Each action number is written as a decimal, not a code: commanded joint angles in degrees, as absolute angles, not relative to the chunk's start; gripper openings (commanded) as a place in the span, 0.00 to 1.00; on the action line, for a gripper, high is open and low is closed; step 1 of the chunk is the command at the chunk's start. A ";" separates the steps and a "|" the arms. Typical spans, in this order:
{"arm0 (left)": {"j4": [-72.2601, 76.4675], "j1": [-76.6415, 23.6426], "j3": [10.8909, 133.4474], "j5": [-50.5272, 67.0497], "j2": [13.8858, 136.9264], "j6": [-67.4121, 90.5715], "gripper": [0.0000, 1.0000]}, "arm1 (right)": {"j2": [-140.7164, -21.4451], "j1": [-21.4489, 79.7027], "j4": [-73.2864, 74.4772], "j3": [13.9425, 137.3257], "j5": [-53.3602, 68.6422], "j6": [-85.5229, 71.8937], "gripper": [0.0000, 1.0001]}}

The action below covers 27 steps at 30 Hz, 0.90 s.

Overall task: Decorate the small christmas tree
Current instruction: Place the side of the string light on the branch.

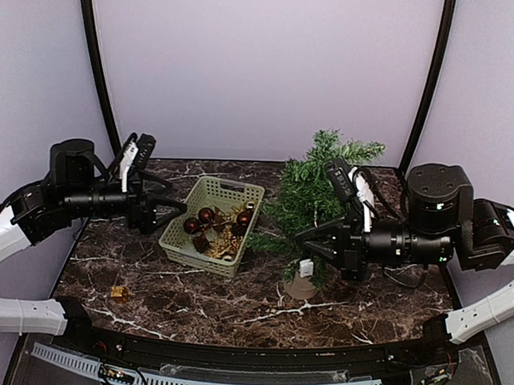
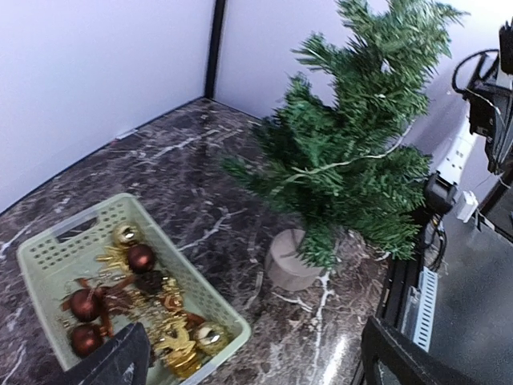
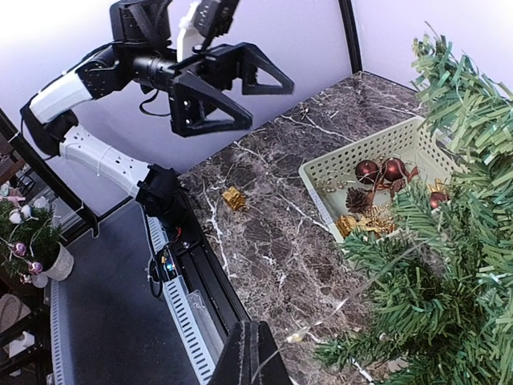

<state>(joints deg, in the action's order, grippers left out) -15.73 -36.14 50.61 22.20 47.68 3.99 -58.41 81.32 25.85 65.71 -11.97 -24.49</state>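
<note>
The tree looks bare of baubles, so the decorating seems to be at its first step: fetching an ornament. The small christmas tree (image 1: 312,191) stands upright on its round wooden base (image 1: 301,286) on the counter (image 1: 235,298), just to the 3 o'clock side of the pale green basket (image 1: 232,188). The basket holds dark red balls (image 1: 206,214) and gold trinkets. One small gold ornament (image 1: 119,293) lies loose on the counter, well apart at about 7 o'clock from the basket. The left hand (image 3: 271,103) is released, its jaws spread wide. It hangs at the basket's 9 o'clock rim on a forearm stretched almost level, pointing toward 3 o'clock across the basket. Its wrist view looks down past the fingers (image 2: 120,361) onto the ornaments. The next move, as I judge it, calls for dipping those jaws into the basket and closing on one ball or its loop without dragging the tangle beside it. The ball would then be carried to a branch. The right hand (image 1: 301,237) is clenched, with its arm also lying level and pointing toward 9 o'clock, the tips in front of the lower branches. A thin pale strand (image 3: 345,301) runs from near the tips into the needles. The view is too poor to say whether it is pinched.
</note>
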 commanded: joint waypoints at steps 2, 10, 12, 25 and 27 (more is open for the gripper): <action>-8.99 -46.43 56.28 19.92 60.50 -1.02 0.94 | -58.48 80.94 24.05 66.50 -10.55 -24.86 0.00; -0.38 -47.02 59.75 16.73 72.63 -1.06 0.83 | -58.49 80.95 23.28 66.28 -9.87 -24.81 0.00; 1.59 -46.98 60.02 15.26 74.10 -0.85 0.77 | -58.70 80.88 22.98 66.31 -9.61 -24.32 0.00; 6.24 -47.02 61.52 16.54 79.36 1.53 0.49 | -58.88 80.93 22.64 66.25 -9.49 -23.73 0.00; 6.80 -47.01 61.52 17.13 79.67 1.69 0.44 | -58.96 80.94 22.72 66.35 -9.57 -23.74 0.00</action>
<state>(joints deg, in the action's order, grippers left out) 3.86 -46.89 59.90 15.73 79.31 0.93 -58.94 81.30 25.26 65.71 -10.00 -24.25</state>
